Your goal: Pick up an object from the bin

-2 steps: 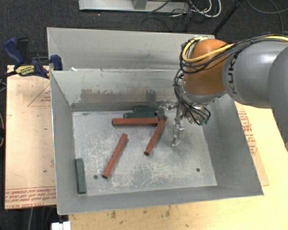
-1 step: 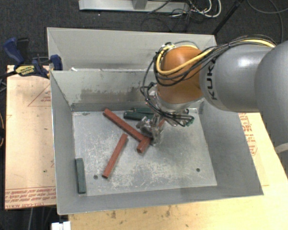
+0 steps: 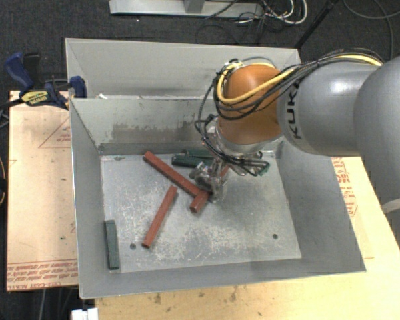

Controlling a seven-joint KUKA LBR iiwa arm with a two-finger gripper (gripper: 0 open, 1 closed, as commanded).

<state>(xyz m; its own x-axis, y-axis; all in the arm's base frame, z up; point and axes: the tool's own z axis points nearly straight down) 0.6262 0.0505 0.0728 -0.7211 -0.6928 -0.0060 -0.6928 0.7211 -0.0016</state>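
Camera view: grey bin (image 3: pixel 253 235) holds red-brown sticks (image 3: pixel 161 215) and green bars (image 3: pixel 111 244); pincer (image 3: pixel 212 182) over the sticks, grip unclear.

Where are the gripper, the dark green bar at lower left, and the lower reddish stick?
gripper (image 3: pixel 212 184), camera view, at its tip.
dark green bar (image 3: pixel 111 244), camera view, middle of its length.
lower reddish stick (image 3: pixel 160 217), camera view, middle of its length.
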